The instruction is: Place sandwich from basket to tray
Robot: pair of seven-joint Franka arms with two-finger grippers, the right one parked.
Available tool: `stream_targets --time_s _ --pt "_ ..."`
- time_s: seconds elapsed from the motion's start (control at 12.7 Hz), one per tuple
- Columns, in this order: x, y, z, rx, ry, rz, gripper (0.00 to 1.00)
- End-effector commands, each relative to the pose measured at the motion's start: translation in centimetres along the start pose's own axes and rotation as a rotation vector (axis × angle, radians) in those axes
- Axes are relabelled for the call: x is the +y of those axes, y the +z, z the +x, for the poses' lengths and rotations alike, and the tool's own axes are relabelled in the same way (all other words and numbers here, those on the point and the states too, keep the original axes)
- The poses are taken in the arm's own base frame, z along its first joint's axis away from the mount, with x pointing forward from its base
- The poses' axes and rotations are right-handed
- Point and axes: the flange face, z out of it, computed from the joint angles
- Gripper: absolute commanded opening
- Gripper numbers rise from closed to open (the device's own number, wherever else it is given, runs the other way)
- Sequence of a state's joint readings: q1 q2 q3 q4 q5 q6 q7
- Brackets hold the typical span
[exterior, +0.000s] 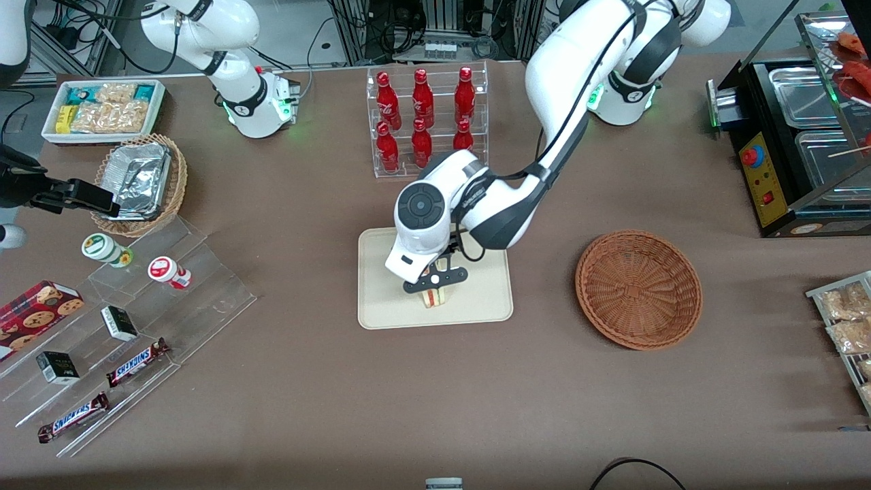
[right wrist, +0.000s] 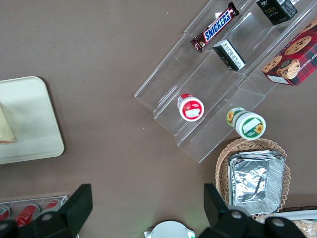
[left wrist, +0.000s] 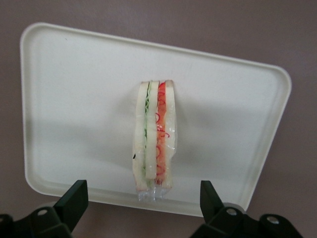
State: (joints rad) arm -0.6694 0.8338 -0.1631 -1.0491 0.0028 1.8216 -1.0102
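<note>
Sandwich [left wrist: 155, 136] stands on edge on tray [left wrist: 74, 99]; hand [left wrist: 141, 203] directly above, fingers wide, gripping nothing. Basket [exterior: 638, 289] empty. Suggest a straight vertical lift, avoiding tipping it.

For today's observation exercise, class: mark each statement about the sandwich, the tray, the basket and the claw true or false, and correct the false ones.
1. The sandwich lies in the basket. False: it rests on the tray.
2. The claw is open. True.
3. The claw grips the sandwich. False: its fingers stand apart on either side, not touching it.
4. The basket holds nothing. True.
5. The claw is above the tray. True.
</note>
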Motion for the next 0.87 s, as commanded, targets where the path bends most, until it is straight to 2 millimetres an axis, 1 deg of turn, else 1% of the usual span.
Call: stream_targets --time_s 0.0,0.08,0.16,0.24,0.32,0.39,0.47,0.55,0.71,0.79 --pt "-1.2 -3.2 0.3 -0.02 0.039 -0.012 1.0" --pt "-2.4 -4.5 1.4 -0.021 0.076 -0.017 1.0" --pt "-3.6 -5.6 2.4 -0.011 0.151 -0.011 1.0" --pt "-4.1 -6.7 2.4 -0.003 0.174 -0.003 1.0" --pt "-5.4 -7.3 2.8 -0.016 0.179 0.029 1.0" --pt "-8.1 -8.2 4.8 -0.028 0.187 0.047 1.0" --pt "-10.0 -9.0 5.1 -0.03 0.242 0.052 1.0" --pt "-12.3 -9.5 6.1 -0.025 0.255 0.049 1.0" --pt "-17.5 -10.6 7.3 -0.011 0.322 0.043 1.0" --pt "-20.1 -11.0 7.5 -0.006 0.355 0.043 1.0"
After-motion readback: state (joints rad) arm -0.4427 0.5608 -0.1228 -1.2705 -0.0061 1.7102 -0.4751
